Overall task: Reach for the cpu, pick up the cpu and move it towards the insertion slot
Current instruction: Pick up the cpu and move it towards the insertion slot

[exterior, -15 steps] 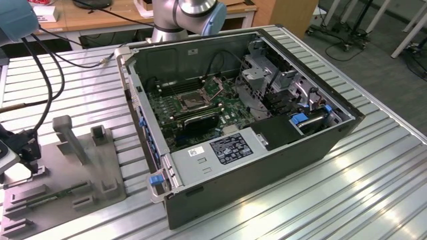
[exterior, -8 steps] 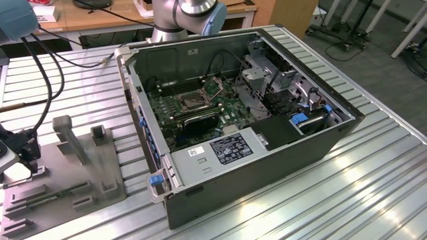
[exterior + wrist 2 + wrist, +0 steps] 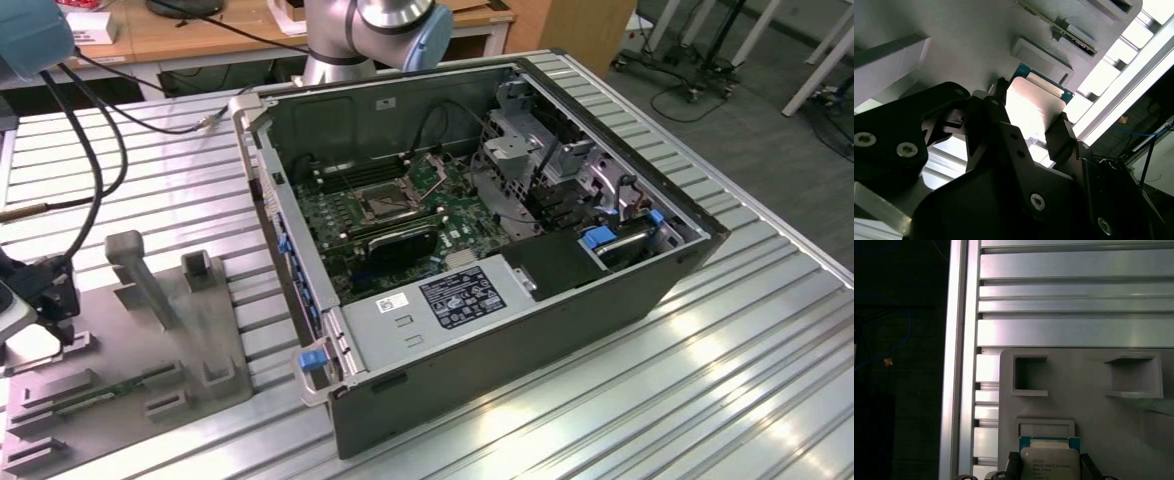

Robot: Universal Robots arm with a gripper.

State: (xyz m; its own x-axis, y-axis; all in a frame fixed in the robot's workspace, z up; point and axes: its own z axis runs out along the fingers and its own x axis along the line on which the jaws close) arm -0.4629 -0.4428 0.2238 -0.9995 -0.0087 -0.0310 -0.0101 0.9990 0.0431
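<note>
**Q:** Item one, the tool: how does your gripper stand?

**A:** Your gripper (image 3: 1031, 105): down over the grey tray (image 3: 1124, 430) at the exterior view's left, well apart from the computer case (image 3: 534, 330). The fingers (image 3: 1063, 125) are closed to the width of the cpu (image 3: 1049, 462), one against each of two opposite edges in both wrist views. By my judgement you have it pinched.

**Q:** Item two, the cpu: where is it?

**A:** Between those fingers, low at the tray, just beside a shallow rectangular recess. Whether it has left the tray surface you cannot tell from these views.

**Q:** Item three, the slot?

**A:** Slot (image 3: 387, 205): on the green board inside the open case, with nothing over it.

**Q:** Progress?

**A:** Reach: done. Grasp: made, by the look of it. Lift: not shown. Carry toward the slot: all of it left, since tray and case stand well apart on the slatted table (image 3: 694, 400)
</note>
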